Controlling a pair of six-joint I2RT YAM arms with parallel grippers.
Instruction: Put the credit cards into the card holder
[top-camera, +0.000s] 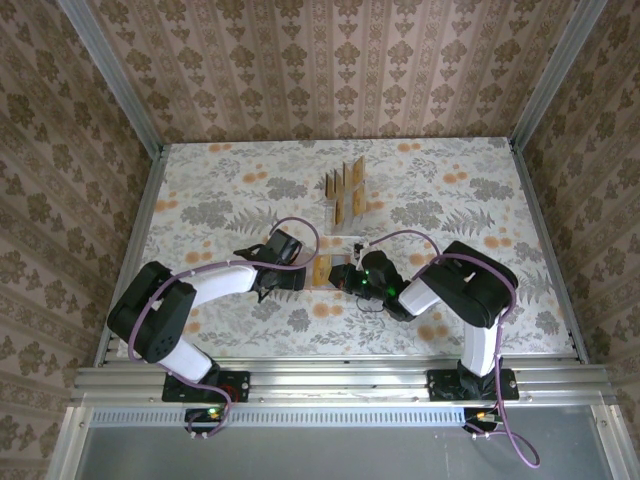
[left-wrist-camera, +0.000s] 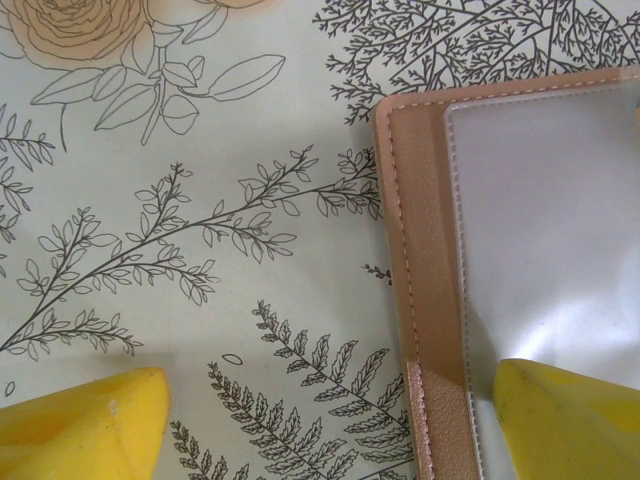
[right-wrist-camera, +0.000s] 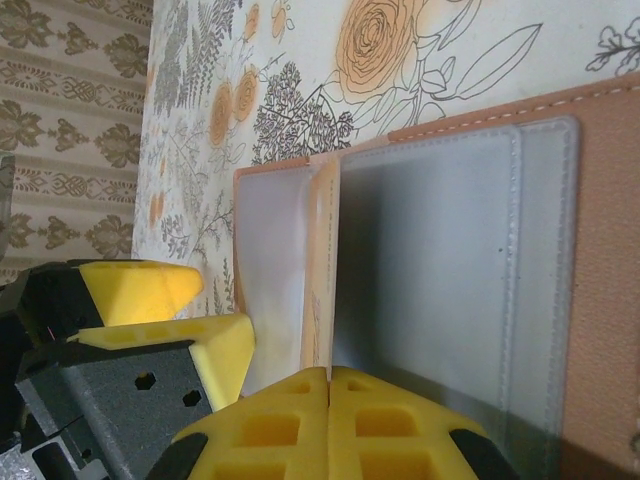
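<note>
Card holder (left-wrist-camera: 430, 250) edge btwn L fingers (left-wrist-camera: 570, 420).

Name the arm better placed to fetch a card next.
Likely left: the left gripper is open and empty; the right gripper is shut at the card holder. The credit cards stand just beyond both.

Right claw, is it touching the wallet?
Cannot tell. In the right wrist view the shut right claw is over the clear pocket of the wallet, but neither contact nor a gap shows plainly.

Even, bright light; soft shadows, close wrist views slightly blurred.
</note>
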